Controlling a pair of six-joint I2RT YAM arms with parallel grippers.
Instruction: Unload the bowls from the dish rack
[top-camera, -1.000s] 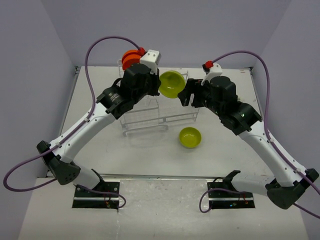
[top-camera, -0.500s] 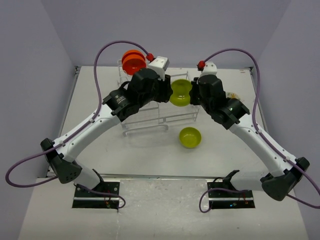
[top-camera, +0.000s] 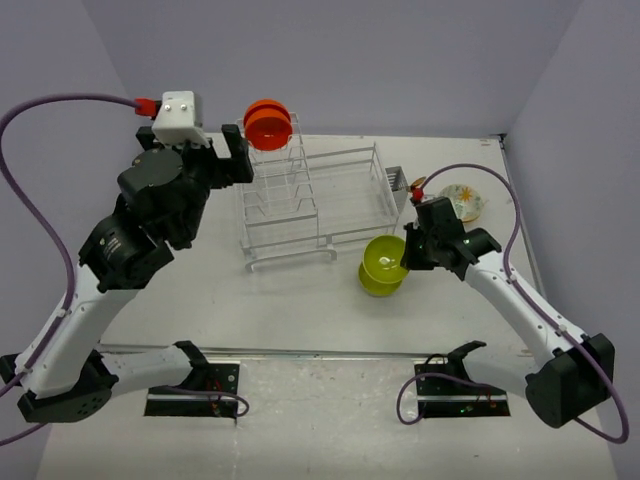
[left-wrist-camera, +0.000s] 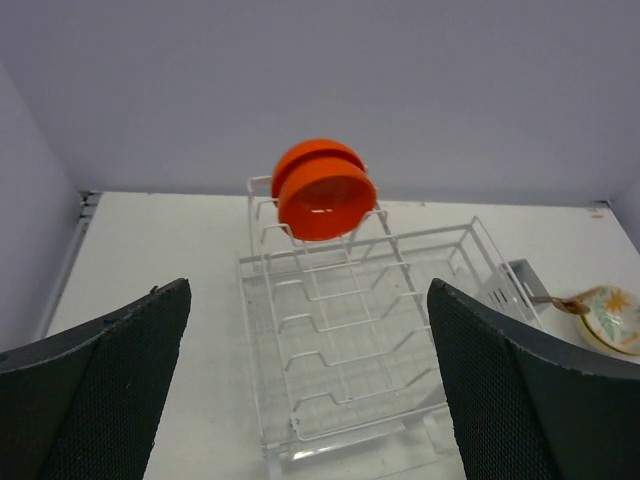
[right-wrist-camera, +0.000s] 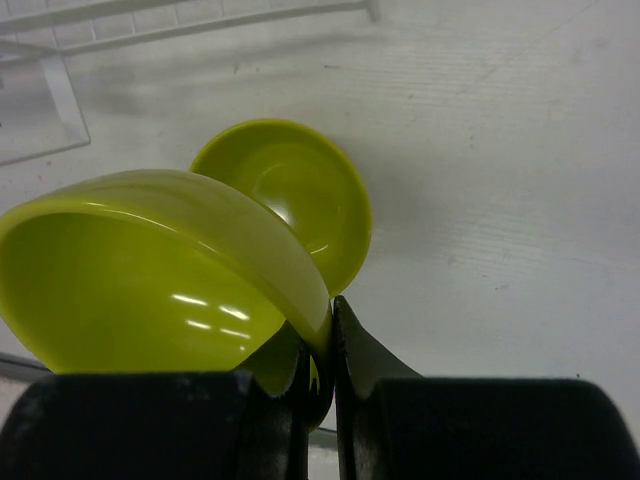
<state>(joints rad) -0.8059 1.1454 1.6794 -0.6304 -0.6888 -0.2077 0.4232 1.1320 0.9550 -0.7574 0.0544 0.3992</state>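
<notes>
glossy round lime bowl (right-wrist-camera: 150, 280) in tight pinch of right gripper (right-wrist-camera: 320, 345); left gripper (left-wrist-camera: 310, 385) wide apart

Two white-shelled arms with black joint housings, the left arm (top-camera: 72, 312) and the right arm (top-camera: 512, 297), each trailing a purple cable (top-camera: 70, 97) with a red connector (top-camera: 147, 105); a white camera box (top-camera: 178, 117) tops the left wrist, the left gripper (left-wrist-camera: 308, 290) shows black, finely textured fingers (left-wrist-camera: 100, 390), and black mounting plates (top-camera: 195, 388) anchor both
</notes>
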